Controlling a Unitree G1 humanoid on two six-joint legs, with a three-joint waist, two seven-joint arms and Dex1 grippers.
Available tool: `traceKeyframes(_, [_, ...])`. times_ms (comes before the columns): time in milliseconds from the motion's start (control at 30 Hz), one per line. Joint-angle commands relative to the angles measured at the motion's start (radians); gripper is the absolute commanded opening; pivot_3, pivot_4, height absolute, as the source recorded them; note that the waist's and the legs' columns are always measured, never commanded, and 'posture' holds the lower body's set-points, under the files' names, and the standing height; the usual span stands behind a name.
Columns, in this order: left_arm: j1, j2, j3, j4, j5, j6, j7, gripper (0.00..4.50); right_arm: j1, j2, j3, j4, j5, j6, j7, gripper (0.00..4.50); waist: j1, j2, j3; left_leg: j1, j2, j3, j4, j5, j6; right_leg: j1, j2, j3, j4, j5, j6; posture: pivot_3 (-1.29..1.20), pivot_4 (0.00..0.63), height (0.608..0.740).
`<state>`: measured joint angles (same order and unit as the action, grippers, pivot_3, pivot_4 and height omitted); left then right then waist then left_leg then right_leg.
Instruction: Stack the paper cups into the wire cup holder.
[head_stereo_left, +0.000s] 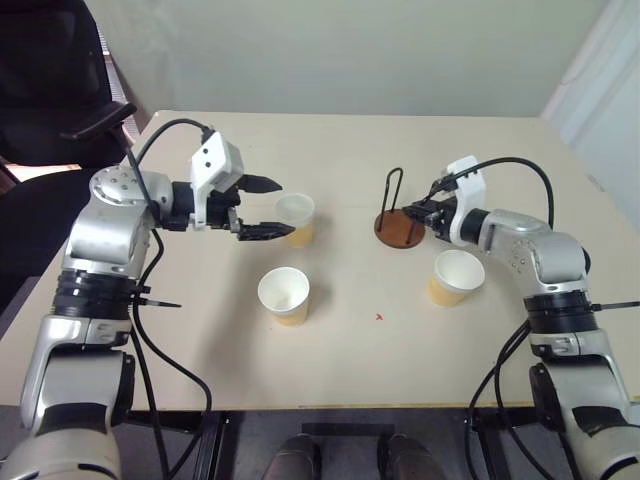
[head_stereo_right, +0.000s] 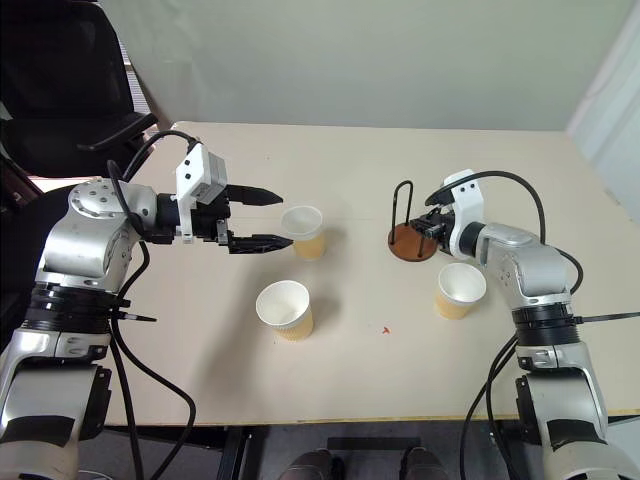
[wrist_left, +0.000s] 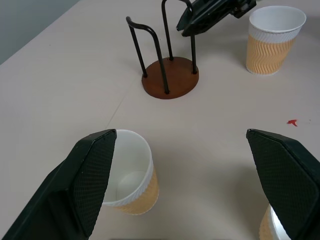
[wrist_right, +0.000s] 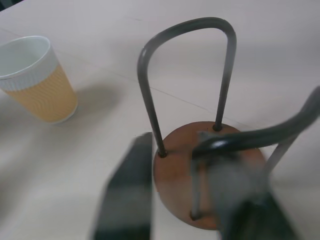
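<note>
Three paper cups stand upright on the table: one (head_stereo_left: 296, 220) in the middle, one (head_stereo_left: 285, 295) nearer the front, one (head_stereo_left: 455, 277) on the right. The wire cup holder (head_stereo_left: 400, 228) stands right of centre, with nothing inside its black loops. My left gripper (head_stereo_left: 286, 208) hovers open just left of the middle cup, one finger (wrist_left: 95, 175) on each side of its near edge, not touching it. My right gripper (head_stereo_left: 425, 212) is at the holder's right side, closing on the nearer wire loop (wrist_right: 220, 142). The right cup sits just below that arm.
The beige table (head_stereo_left: 350, 370) has a small red mark (head_stereo_left: 379, 317) near the front. A black office chair (head_stereo_left: 60, 90) stands off the table's far left corner. A pale wall runs behind the table.
</note>
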<state>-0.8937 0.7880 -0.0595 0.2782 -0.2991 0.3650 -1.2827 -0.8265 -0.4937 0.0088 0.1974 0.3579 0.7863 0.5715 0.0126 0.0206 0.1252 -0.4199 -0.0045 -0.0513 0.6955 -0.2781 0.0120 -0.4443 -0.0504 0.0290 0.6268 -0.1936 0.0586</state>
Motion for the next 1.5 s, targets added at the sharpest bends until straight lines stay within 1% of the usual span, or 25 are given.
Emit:
traceKeyframes(33, [-0.002,0.012,0.022,-0.040,-0.012,-0.004,-0.013,4.50,-0.004,-0.022,-0.041,-0.077,0.019,-0.009,0.026,0.02,0.000,0.000,0.000,0.000,0.000,0.000,0.000,0.000,0.000,0.000,0.000,0.000,0.000,0.000,0.000,0.00,0.150,0.740])
traceKeyframes(167, [0.019,0.033,0.009,-0.099,-0.043,0.040,-0.076,4.50,0.022,-0.085,-0.024,-0.260,0.099,0.080,0.135,0.02,0.000,0.000,0.000,-0.001,0.000,0.000,0.000,0.000,0.000,0.000,0.000,0.000,-0.001,0.000,0.000,0.00,0.150,0.740])
traceKeyframes(333, [0.088,0.109,-0.008,-0.261,-0.131,0.148,-0.215,4.50,0.071,-0.204,-0.010,-0.529,0.255,0.247,0.263,0.02,0.000,0.000,0.000,-0.002,0.000,0.001,-0.003,-0.001,-0.002,-0.001,0.001,0.000,-0.002,0.000,0.000,0.00,0.150,0.740])
traceKeyframes(433, [0.109,0.145,-0.020,-0.310,-0.145,0.164,-0.262,4.50,0.091,-0.248,-0.009,-0.614,0.310,0.296,0.292,0.02,0.000,0.000,0.000,-0.001,0.000,0.000,-0.004,0.000,-0.002,-0.001,0.001,0.000,-0.003,0.000,0.000,0.00,0.150,0.740])
traceKeyframes(533, [0.098,0.163,-0.035,-0.315,-0.142,0.163,-0.294,4.50,0.120,-0.252,0.003,-0.672,0.348,0.328,0.287,0.02,0.000,0.000,0.000,-0.001,0.000,0.000,-0.001,0.000,-0.002,0.000,0.001,0.000,-0.001,0.000,0.000,0.00,0.150,0.740])
traceKeyframes(767, [0.073,0.161,-0.052,-0.301,-0.131,0.160,-0.299,4.50,0.196,-0.234,0.106,-0.684,0.297,0.267,0.277,0.02,-0.001,0.000,0.000,0.002,0.001,-0.001,0.001,0.004,-0.002,0.002,0.001,0.000,0.002,0.003,-0.003,0.00,0.150,0.740])
traceKeyframes(900, [0.073,0.164,-0.058,-0.310,-0.130,0.166,-0.294,4.50,0.235,-0.237,0.202,-0.653,0.219,0.203,0.280,0.02,-0.003,0.000,0.000,0.002,0.001,-0.002,0.001,0.005,-0.001,0.002,0.001,0.000,0.002,0.003,-0.003,0.00,0.150,0.740])
traceKeyframes(967, [0.074,0.165,-0.060,-0.314,-0.129,0.167,-0.292,4.50,0.240,-0.242,0.227,-0.633,0.186,0.178,0.279,0.02,-0.006,0.000,0.000,0.002,0.001,-0.001,0.001,0.005,-0.001,0.002,0.001,0.000,0.002,0.003,-0.003,0.00,0.150,0.740])
traceKeyframes(1067, [0.074,0.166,-0.062,-0.314,-0.127,0.165,-0.292,4.50,0.242,-0.251,0.225,-0.628,0.182,0.172,0.288,0.91,-0.008,-0.001,0.000,0.002,0.001,-0.002,0.001,0.005,-0.001,0.002,0.001,0.000,0.002,0.004,-0.004,0.00,0.150,0.740])
traceKeyframes(1100, [0.075,0.166,-0.062,-0.313,-0.126,0.164,-0.293,4.50,0.243,-0.254,0.221,-0.628,0.181,0.172,0.290,1.13,-0.008,-0.001,0.000,0.002,0.001,-0.002,0.001,0.005,-0.001,0.002,0.001,0.000,0.002,0.004,-0.004,0.00,0.150,0.740])
traceKeyframes(1267, [0.075,0.165,-0.067,-0.307,-0.122,0.156,-0.295,4.50,0.247,-0.279,0.179,-0.652,0.202,0.196,0.286,2.80,-0.008,-0.001,0.000,0.002,0.001,-0.002,0.001,0.005,-0.001,0.002,0.001,0.000,0.002,0.004,-0.004,0.00,0.150,0.740])
traceKeyframes(1333, [0.074,0.163,-0.067,-0.304,-0.121,0.152,-0.295,4.50,0.238,-0.291,0.133,-0.697,0.242,0.239,0.276,3.52,-0.008,-0.001,0.000,0.001,0.001,-0.001,0.000,0.005,-0.001,0.002,0.001,0.000,0.001,0.004,-0.004,0.00,0.150,0.740])
traceKeyframes(1400, [0.075,0.163,-0.067,-0.300,-0.119,0.145,-0.298,4.50,0.231,-0.308,0.079,-0.740,0.293,0.289,0.277,3.52,-0.008,-0.001,0.000,0.001,0.001,-0.001,0.000,0.005,-0.001,0.002,0.001,0.000,0.001,0.004,-0.004,0.00,0.150,0.740])
traceKeyframes(1500, [0.079,0.167,-0.066,-0.299,-0.115,0.133,-0.306,4.50,0.231,-0.364,0.011,-0.792,0.350,0.337,0.294,3.52,-0.007,-0.001,0.000,0.001,0.001,-0.001,-0.001,0.005,-0.001,0.002,0.001,0.000,0.000,0.004,-0.004,0.00,0.150,0.740])
